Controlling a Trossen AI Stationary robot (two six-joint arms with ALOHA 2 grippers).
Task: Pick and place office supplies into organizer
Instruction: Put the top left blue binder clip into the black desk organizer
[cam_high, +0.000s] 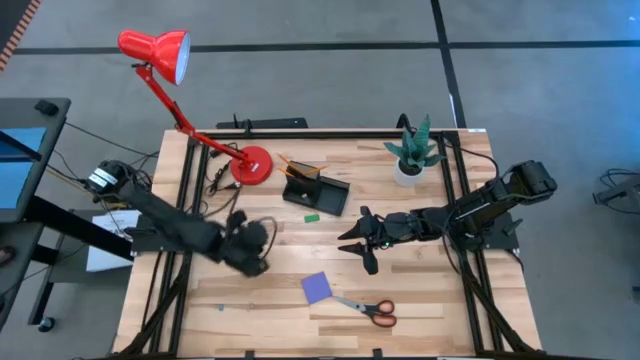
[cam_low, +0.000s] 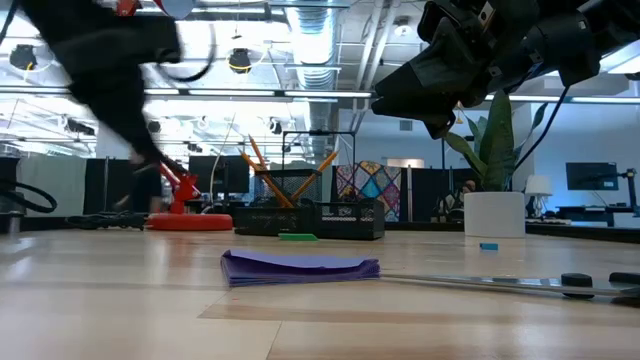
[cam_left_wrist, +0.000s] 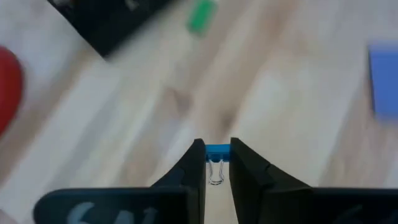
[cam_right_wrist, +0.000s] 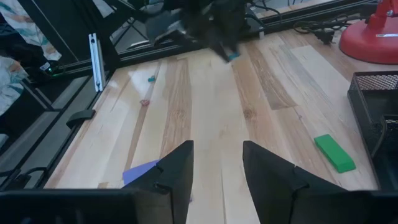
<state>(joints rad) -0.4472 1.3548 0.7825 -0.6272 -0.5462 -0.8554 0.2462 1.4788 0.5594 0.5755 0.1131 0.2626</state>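
Office supplies lie scattered over the wooden table (cam_high: 420, 300). A blue binder clip (cam_left_wrist: 217, 150), its wire handles showing, is pinched between the fingers of the left gripper (cam_left_wrist: 217, 157), which are drawn narrow around it. In the high view that gripper (cam_high: 258, 262) is over the left middle of the table, near of the red desk lamp's round base (cam_high: 252, 165).

A green eraser (cam_high: 311, 214) lies on the wood just near of the black organizer (cam_high: 322, 194), which stands at the far middle of the table, right beside the lamp base. Orange pencils (cam_high: 290, 165) lean out of the organizer's far-left section. A purple square notepad (cam_high: 317, 288) lies flat towards the near edge, and red-handled scissors (cam_high: 373, 310) lie just to its right and slightly nearer, blades pointing at the pad.

The right gripper (cam_high: 359, 247) hangs above the table's middle, to the right of the eraser and far of the notepad. Its fingers (cam_right_wrist: 175, 167) stand apart with nothing between them; bare wood shows through the gap.

A potted green plant (cam_high: 412, 152) in a white pot stands at the far right corner. The red desk lamp's shade (cam_high: 160, 50) reaches out beyond the far-left edge of the table.
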